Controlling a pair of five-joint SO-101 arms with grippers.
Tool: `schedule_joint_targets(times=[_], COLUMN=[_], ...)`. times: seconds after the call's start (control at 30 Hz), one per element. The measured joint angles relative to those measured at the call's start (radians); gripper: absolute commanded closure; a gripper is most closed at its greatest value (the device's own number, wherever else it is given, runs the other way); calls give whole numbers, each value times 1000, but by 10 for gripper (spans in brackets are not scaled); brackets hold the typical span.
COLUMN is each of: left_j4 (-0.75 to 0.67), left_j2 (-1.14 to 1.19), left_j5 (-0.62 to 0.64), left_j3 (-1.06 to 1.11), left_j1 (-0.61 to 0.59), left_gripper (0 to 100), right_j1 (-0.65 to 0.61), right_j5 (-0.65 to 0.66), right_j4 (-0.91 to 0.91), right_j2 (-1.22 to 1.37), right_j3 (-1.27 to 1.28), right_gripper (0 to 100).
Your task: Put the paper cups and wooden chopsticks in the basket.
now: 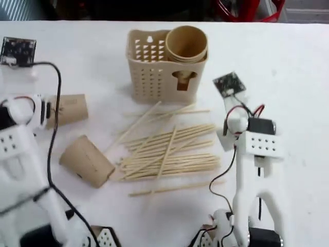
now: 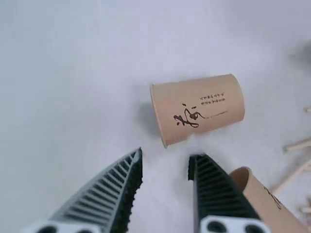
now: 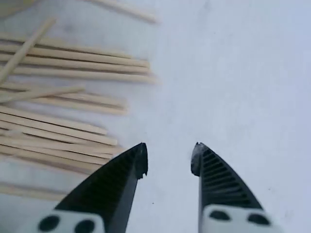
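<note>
A beige perforated basket (image 1: 154, 72) stands at the back middle of the white table, with stacked paper cups (image 1: 186, 43) upright in its right side. Two more paper cups lie on their sides at the left: one (image 1: 69, 109) (image 2: 197, 109) farther back, one (image 1: 86, 160) (image 2: 265, 199) nearer the front. A pile of wooden chopsticks (image 1: 169, 152) (image 3: 58, 107) spreads in front of the basket. My left gripper (image 2: 165, 162) hangs open just short of the farther lying cup's rim, holding nothing. My right gripper (image 3: 169, 155) is open over bare table just right of the chopsticks.
The left arm (image 1: 18, 149) and a black cable (image 1: 51, 128) crowd the left side. The right arm (image 1: 257, 149) stands at the front right. A small circuit board (image 1: 18, 51) is held up on the left arm at the far left. Bare table stretches to the basket's right.
</note>
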Motion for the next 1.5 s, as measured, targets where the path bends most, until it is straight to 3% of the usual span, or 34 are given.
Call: schedule_joint_targets(times=[0.13, 0.4, 0.73, 0.9, 1.07, 1.3, 1.5], left_j4=[155, 235, 258, 258, 258, 258, 258], left_j2=[161, 557, 911, 1005, 1071, 1074, 1080], left_j5=[-32, -46, -293, -410, -434, -430, -427], left_j3=[-203, -494, -744, -795, -804, -804, -804], left_j1=[18, 15, -84, -132, -135, -68, 8], left_gripper=[771, 767, 766, 766, 766, 766, 772], right_j1=[0, 0, -15, -126, -166, -164, -163], right_j5=[43, 54, 23, 23, 23, 23, 23], right_j4=[-17, -18, -9, 29, 31, 28, -83], right_j2=[-2, -8, -344, -439, -446, -446, -448], right_j3=[41, 94, 272, 351, 370, 396, 496], right_gripper=[840, 843, 843, 843, 843, 843, 843])
